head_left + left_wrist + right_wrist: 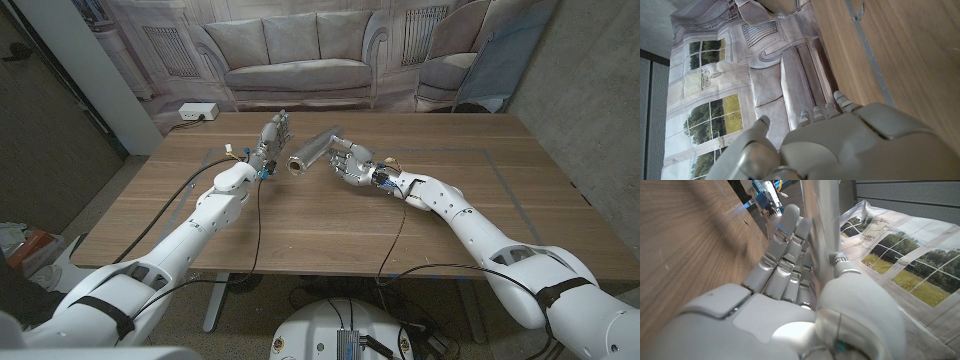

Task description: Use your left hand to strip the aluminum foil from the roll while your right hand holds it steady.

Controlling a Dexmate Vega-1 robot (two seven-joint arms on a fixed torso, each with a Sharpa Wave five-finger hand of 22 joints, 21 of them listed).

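At the worktop point(300, 215) far centre: foil roll point(312, 150), gripped by right robot hand point(350, 163), long axis running near-left to far-right. Left robot hand point(272, 135), fingers apart and empty, just left of its near end.

No text, label or number can be read — none anywhere.

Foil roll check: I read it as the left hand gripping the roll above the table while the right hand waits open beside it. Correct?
Not quite: the hands are swapped. In the head view the right hand grips the foil roll above the table, and the right wrist view shows the roll held between its thumb and nearly straight fingers. The left hand waits open beside it.
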